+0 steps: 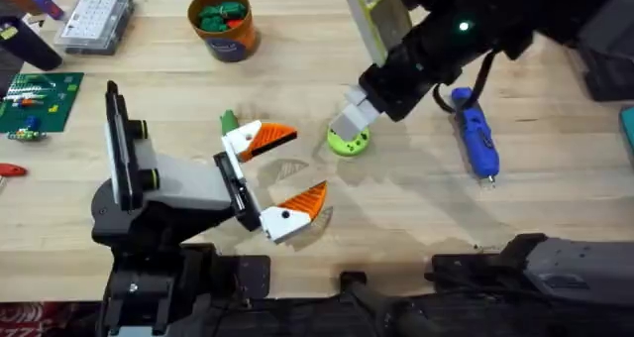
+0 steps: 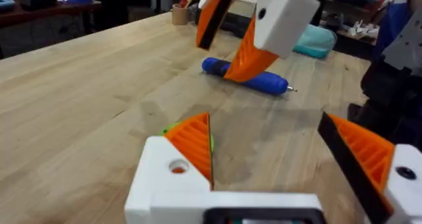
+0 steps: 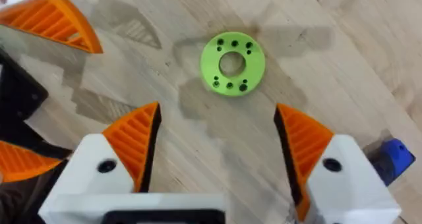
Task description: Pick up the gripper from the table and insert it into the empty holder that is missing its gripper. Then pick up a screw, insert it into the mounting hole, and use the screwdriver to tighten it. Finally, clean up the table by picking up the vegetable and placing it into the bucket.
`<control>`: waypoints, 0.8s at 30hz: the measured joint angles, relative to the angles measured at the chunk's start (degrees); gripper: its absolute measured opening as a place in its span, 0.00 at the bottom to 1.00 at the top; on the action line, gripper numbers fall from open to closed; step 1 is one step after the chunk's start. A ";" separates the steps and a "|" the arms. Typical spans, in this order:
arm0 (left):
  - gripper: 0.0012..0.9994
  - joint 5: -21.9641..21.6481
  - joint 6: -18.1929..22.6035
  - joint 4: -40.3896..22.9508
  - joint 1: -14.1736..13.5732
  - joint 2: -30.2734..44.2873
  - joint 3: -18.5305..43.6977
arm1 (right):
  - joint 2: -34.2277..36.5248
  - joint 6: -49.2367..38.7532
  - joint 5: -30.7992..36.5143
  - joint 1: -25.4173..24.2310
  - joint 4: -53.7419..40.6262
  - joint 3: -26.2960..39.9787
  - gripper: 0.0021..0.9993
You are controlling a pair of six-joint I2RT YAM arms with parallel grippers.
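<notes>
the right gripper (image 3: pixel 217 151) hangs with its orange-ribbed pads spread wide and empty over a green ring (image 3: pixel 232 63) pierced with small holes, which lies flat on the wooden table (image 1: pixel 416 218). the left gripper (image 1: pixel 287 173) hangs above the table's middle, its jaws released too, holding nothing, just beside the ring. the blue screwdriver (image 1: pixel 476 137) lies on the table to the right, apart from both grippers. the orange-brown bucket (image 1: pixel 225 25) stands at the far edge with green and red pieces inside.

Pale wooden table (image 1: pixel 555 218); cluttered dark workbenches (image 2: pixel 39 13) stand behind it.
</notes>
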 joint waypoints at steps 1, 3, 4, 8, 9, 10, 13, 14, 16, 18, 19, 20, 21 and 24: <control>0.99 0.00 0.00 0.00 0.00 0.00 0.00 | -0.43 0.00 0.00 0.00 -0.17 0.00 0.98; 0.99 0.02 0.00 0.00 0.00 0.00 0.00 | -1.91 0.02 0.09 0.00 -0.43 -0.10 0.98; 0.99 0.00 0.00 0.00 0.00 0.00 0.00 | -2.90 0.02 0.24 0.00 -0.37 -0.45 0.98; 0.99 0.00 0.00 0.00 0.00 0.00 0.00 | -9.59 0.76 1.02 -0.38 -0.20 -3.76 0.98; 0.99 0.02 0.00 0.00 0.00 0.00 0.00 | -11.49 1.15 1.16 -0.77 -0.42 -5.09 0.98; 0.99 0.02 0.00 0.00 0.00 0.00 0.00 | -13.26 1.52 1.26 -1.42 -0.50 -6.46 0.98; 0.99 0.02 0.00 -0.02 0.00 0.00 0.00 | -18.20 2.42 1.52 -4.70 -0.55 -11.20 0.98; 0.99 0.02 0.00 -0.02 0.00 0.00 0.00 | -19.54 2.61 1.55 -5.68 -0.62 -12.60 0.98; 0.99 0.02 0.00 0.00 0.00 0.00 0.00 | -22.23 3.02 1.73 -7.78 -0.81 -15.62 0.98; 0.99 0.02 0.00 -0.02 0.00 0.00 0.00 | -24.42 3.21 1.75 -9.03 -1.59 -18.10 0.98; 0.99 0.04 0.00 -0.02 0.00 0.00 0.00 | -25.14 3.23 1.75 -9.41 -2.52 -18.89 0.98; 0.99 0.03 0.00 -0.02 0.00 0.00 0.00 | -25.69 3.25 1.75 -9.66 -3.70 -19.48 0.98; 0.99 0.02 0.00 -0.02 0.00 0.00 0.00 | -26.04 3.25 1.77 -9.72 -4.65 -19.92 0.98; 0.99 0.02 0.00 -0.02 0.00 0.00 0.00 | -26.15 3.27 1.75 -9.75 -6.84 -20.49 0.98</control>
